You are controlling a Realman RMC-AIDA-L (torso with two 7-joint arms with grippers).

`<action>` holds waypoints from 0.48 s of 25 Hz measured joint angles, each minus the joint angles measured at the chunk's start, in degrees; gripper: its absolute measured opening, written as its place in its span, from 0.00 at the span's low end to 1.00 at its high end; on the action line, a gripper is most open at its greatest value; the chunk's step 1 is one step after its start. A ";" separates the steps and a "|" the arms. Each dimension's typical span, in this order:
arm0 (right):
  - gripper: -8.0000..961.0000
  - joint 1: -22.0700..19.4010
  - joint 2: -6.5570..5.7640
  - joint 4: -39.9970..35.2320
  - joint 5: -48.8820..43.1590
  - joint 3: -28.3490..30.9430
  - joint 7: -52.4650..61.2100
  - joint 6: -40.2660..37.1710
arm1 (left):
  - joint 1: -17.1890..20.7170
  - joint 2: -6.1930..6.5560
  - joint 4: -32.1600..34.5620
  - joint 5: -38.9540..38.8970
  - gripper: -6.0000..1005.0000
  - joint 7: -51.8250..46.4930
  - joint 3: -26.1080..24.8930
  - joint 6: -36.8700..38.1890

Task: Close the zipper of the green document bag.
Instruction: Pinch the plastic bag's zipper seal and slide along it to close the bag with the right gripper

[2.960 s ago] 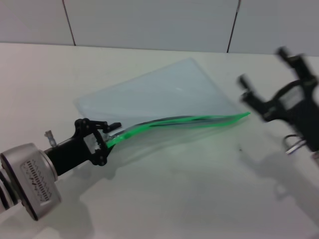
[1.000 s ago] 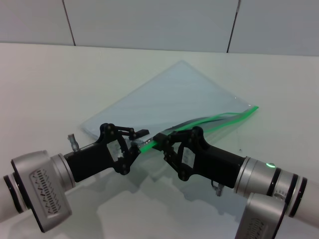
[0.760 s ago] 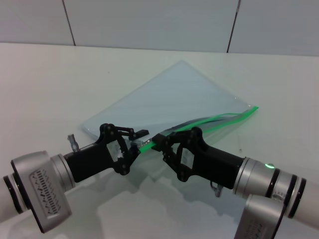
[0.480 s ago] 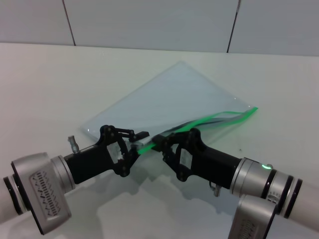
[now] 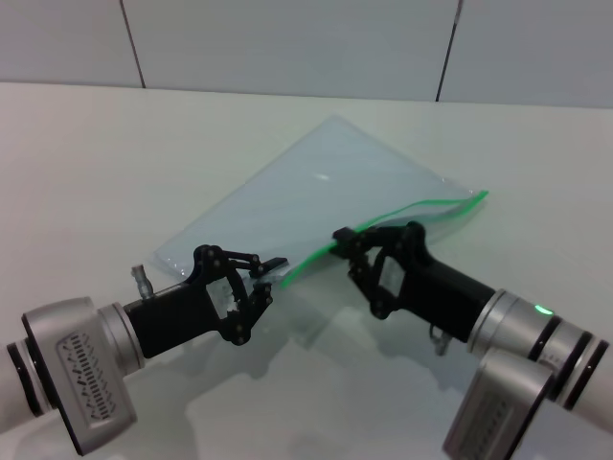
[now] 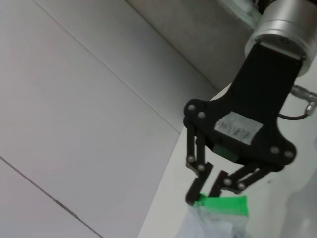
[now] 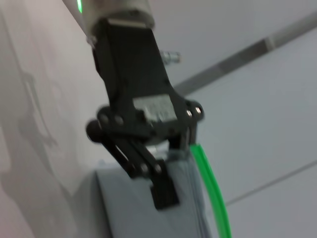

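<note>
The green document bag (image 5: 326, 182) lies on the white table with its near edge held up, a translucent pale blue pouch. Its bright green zipper (image 5: 421, 206) runs along the near edge, bowed upward. My left gripper (image 5: 266, 275) is shut on the bag's near-left end, where the strip starts. My right gripper (image 5: 343, 240) is shut on the zipper a short way along it; the slider is hidden between its fingers. The left wrist view shows the right gripper (image 6: 205, 191) pinching the green strip (image 6: 223, 205). The right wrist view shows the left gripper (image 7: 178, 158) holding the bag (image 7: 138, 213) beside the strip (image 7: 213, 188).
The white table (image 5: 115, 163) stretches to the left and in front of the bag. A pale panelled wall (image 5: 287, 38) stands behind the table's far edge.
My right gripper, away at the right three seconds ago, came in beside the left one and has now slid along the zipper to the right. The left gripper has moved a little to the right.
</note>
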 joint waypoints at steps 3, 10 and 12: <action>0.10 -0.82 -0.05 -1.12 0.07 2.87 -0.19 0.39 | 0.05 0.00 -0.11 0.03 0.06 -0.01 0.00 0.00; 0.11 -1.83 -0.01 -3.40 5.03 5.06 -0.18 0.42 | 0.12 0.01 -0.10 0.13 0.06 0.05 0.00 -0.10; 0.11 -1.92 -0.02 -4.36 7.37 5.07 -0.18 0.46 | 0.15 0.00 -0.10 0.17 0.06 0.07 0.00 -0.11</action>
